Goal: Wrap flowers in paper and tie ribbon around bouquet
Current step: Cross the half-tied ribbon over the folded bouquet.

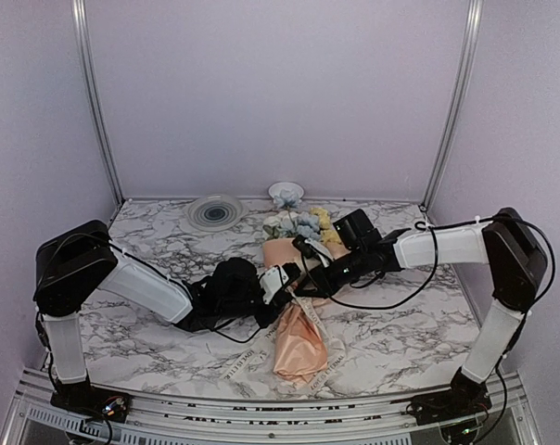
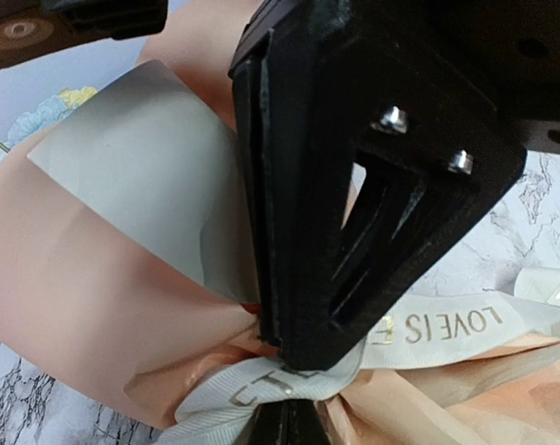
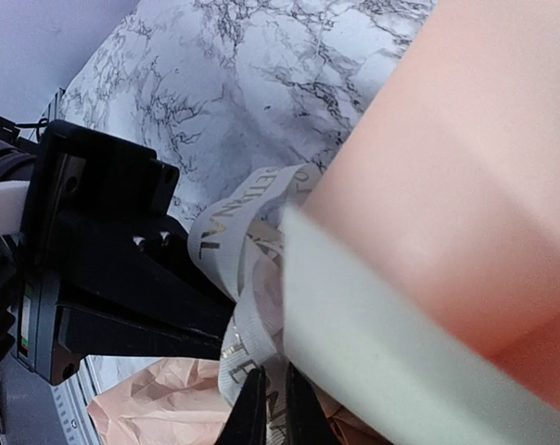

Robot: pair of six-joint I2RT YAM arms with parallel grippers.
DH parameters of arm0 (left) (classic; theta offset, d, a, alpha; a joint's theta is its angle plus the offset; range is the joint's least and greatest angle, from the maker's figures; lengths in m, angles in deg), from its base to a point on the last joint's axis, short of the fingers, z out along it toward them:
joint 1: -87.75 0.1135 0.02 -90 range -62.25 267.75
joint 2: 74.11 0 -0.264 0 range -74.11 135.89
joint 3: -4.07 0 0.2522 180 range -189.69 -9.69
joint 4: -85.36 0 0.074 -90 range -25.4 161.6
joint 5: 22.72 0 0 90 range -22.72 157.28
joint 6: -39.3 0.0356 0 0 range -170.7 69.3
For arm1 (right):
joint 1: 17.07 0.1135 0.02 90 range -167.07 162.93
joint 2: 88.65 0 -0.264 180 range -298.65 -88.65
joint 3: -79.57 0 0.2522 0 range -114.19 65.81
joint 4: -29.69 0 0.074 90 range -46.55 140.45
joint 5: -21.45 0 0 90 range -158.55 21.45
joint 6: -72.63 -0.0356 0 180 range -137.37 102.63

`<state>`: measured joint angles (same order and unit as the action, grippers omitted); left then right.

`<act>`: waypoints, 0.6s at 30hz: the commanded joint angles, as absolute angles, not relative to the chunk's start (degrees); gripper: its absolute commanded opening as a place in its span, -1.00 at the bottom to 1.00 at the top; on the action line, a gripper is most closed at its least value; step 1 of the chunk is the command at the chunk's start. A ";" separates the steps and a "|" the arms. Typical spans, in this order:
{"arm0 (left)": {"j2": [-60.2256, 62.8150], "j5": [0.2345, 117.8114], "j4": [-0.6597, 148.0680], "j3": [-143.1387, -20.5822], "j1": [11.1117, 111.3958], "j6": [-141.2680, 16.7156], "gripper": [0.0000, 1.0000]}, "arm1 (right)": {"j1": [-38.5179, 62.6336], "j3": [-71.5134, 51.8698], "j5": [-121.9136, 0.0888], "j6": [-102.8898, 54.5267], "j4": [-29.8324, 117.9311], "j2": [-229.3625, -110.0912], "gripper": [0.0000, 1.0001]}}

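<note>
Peach paper (image 1: pixel 282 252) showed in the overhead view as a rolled cone: the bouquet (image 1: pixel 297 348) lay lengthwise on the marble table (image 1: pixel 150 343), its flowers (image 1: pixel 303 225) at the far end and its crumpled tail toward the arm bases. The ribbon (image 1: pixel 243 355) crossed the bouquet's waist and trailed a loose printed tail off the bouquet's left side. My left gripper (image 1: pixel 287 278) reached the bouquet's waist from the left and my right gripper (image 1: pixel 310 276) from the right, the two nearly meeting above it. A grey ringed plate (image 1: pixel 215 211) and a small white dish (image 1: pixel 286 192) sat beyond the bouquet's flower end, the dish close to it.

From the left wrist, I saw the left gripper (image 2: pixel 278 357) with its fingers pressed together, the ribbon (image 2: pixel 447 326) pinched at their tips right against the bouquet's paper (image 2: pixel 76 315). Gold lettering ran along the strand leading away. Blue and yellow flowers (image 2: pixel 48 107) peeked past the bouquet's wide end.

From the right wrist, the right gripper (image 3: pixel 275 413) had its dark fingertips (image 3: pixel 250 413) drawn close, clamped on a strand of ribbon (image 3: pixel 234 232) just beside the bouquet's paper (image 3: pixel 465 158). The left gripper (image 3: pixel 215 320) met the same knot of ribbon from the other side.
</note>
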<state>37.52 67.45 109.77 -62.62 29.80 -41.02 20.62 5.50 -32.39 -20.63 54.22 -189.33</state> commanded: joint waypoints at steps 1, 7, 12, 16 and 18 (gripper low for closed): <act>38.08 68.44 109.06 -63.22 30.01 -40.15 -1.00 | 20.52 2.79 -36.78 -21.76 55.17 -187.61 -0.80; 38.19 68.62 109.09 -63.46 30.01 -40.19 -1.00 | 20.81 1.21 -38.84 -22.05 56.66 -187.03 -0.67; 38.22 68.77 109.05 -63.79 30.01 -40.44 -1.00 | 21.19 2.46 -31.70 -20.55 56.40 -187.03 -0.32; 37.96 69.04 109.09 -63.83 30.04 -40.43 -1.00 | 22.07 4.25 -27.89 -20.19 53.98 -184.80 -0.25; 37.99 68.96 109.05 -63.83 30.01 -40.48 -1.00 | 22.21 4.44 -28.82 -20.30 53.42 -184.66 -0.23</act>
<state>37.54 68.41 109.73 -62.64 29.80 -40.63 21.28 4.27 -31.39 -21.01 55.86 -187.38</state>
